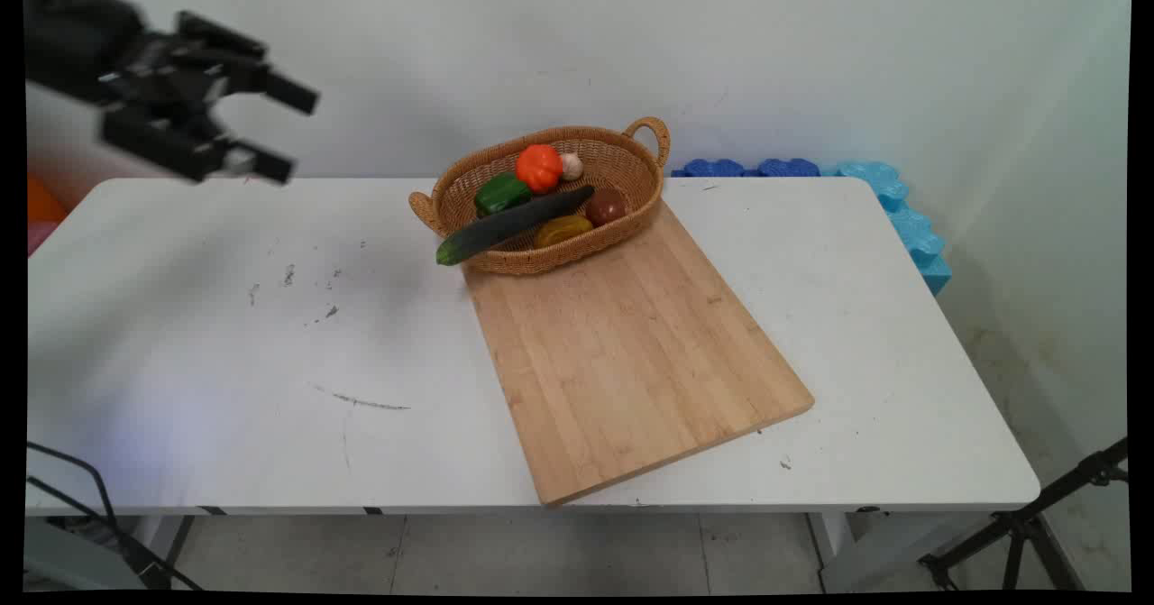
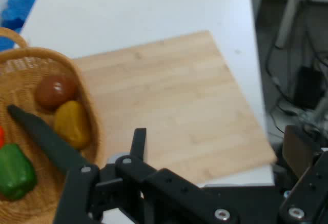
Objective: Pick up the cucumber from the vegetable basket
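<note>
I have the gripper [image 1: 281, 132] raised at about ten o'clock from the wicker basket [image 1: 631, 204], well apart from it, fingers spread and holding nothing. The basket sits on the cutting board's [image 1: 631, 352] far end. The zucchini [image 1: 514, 224] overhangs the rim toward eight o'clock; it looks stiff, smooth, perhaps slippery, so I judge mid-length the safest hold. The peppers look light.
</note>
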Motion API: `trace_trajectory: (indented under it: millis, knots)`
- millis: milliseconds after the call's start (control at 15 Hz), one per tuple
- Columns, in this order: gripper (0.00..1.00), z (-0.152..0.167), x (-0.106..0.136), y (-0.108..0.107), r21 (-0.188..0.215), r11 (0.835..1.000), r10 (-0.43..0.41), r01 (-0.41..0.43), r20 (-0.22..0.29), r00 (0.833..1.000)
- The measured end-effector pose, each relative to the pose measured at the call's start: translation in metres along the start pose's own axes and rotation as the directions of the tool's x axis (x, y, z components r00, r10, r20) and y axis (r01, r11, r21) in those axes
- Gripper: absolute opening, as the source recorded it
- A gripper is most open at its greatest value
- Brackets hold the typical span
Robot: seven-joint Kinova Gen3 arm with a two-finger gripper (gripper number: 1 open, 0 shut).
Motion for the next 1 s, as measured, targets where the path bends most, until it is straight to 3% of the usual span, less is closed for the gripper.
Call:
trace_trajectory:
  millis: [267, 533, 667, 800, 1000]
  knots:
    - [1.00, 0.055, 0.034, -0.046, 0.056, 0.996, -0.079, 0.077, 0.035, 0.996]
    - [1.00, 0.121, 0.053, -0.092, 0.138, 0.974, -0.195, 0.181, 0.097, 0.976]
    - [1.00, 0.153, 0.056, -0.107, 0.176, 0.957, -0.256, 0.231, 0.136, 0.957]
    - [1.00, 0.185, 0.053, -0.119, 0.219, 0.935, -0.322, 0.279, 0.190, 0.928]
    - [1.00, 0.222, 0.041, -0.131, 0.278, 0.900, -0.410, 0.337, 0.276, 0.869]
